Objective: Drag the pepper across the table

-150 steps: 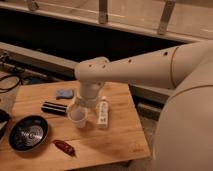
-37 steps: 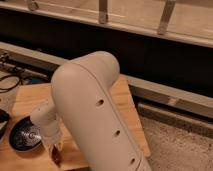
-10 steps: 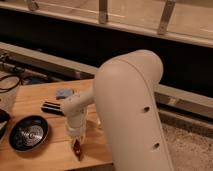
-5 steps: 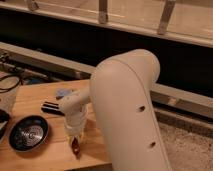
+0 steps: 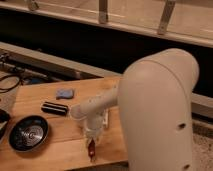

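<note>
The pepper (image 5: 91,149) is a small dark red chili held in my gripper at the light tan wooden table (image 5: 40,100) near its front edge. My gripper (image 5: 91,141) points straight down right over the pepper, at the end of the white forearm that reaches in from my large white arm on the right. The gripper's tip meets the pepper's upper end. The white cup is hidden behind the arm.
A black rectangular bar (image 5: 54,108) lies left of the arm. A small blue-grey object (image 5: 64,93) sits behind it. A black bowl (image 5: 28,133) stands at the front left. A white object (image 5: 105,120) shows partly behind the wrist. Cables (image 5: 10,82) lie at the far left.
The arm has swung slightly right over the last second, and the pepper under the gripper has moved with it, near the front edge. Earlier the pepper lay further left, beside the bowl.
</note>
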`<act>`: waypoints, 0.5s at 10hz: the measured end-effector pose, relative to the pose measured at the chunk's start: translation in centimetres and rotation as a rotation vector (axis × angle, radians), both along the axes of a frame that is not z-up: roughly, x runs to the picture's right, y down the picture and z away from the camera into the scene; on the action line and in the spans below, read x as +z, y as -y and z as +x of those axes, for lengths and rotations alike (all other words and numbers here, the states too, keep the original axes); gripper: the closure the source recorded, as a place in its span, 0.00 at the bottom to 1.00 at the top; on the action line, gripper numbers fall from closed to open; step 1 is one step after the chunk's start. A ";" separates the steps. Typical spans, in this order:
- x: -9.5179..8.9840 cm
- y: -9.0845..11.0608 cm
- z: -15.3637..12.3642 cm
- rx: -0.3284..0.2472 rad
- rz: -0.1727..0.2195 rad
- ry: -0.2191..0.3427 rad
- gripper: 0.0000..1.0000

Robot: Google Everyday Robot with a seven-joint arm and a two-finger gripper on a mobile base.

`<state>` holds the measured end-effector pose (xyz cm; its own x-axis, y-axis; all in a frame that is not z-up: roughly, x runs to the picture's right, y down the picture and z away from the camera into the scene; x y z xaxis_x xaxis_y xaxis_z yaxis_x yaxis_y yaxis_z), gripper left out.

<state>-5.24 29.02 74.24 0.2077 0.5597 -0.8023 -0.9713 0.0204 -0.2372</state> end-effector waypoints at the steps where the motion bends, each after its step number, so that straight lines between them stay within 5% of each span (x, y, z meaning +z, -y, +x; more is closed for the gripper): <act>1: -0.6 -0.7 1.8 0.004 0.000 -0.007 1.00; 5: -1.1 -1.2 3.3 -0.014 0.008 0.016 1.00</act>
<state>-1.93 30.20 73.13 0.2285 0.5627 -0.7944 -0.9670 0.0363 -0.2524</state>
